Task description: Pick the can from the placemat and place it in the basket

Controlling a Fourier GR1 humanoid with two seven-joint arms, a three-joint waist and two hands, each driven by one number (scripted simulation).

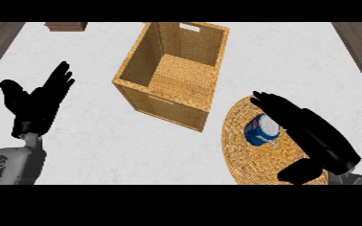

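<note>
The basket [185, 72] was golden-tan wicker, finely woven, its inner walls a shade darker. The round placemat [244, 158] showed the same straw gold in coiled rings. The can [261, 129] was blue and white. Both hands — left [37, 100], right [311, 134] — were black above grey forearms, over a pale, faintly marbled counter [92, 143].

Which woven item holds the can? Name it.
The round flat placemat at lower right, under the right hand, bears the blue can. The tall rectangular basket in the middle has nothing in it.
</note>
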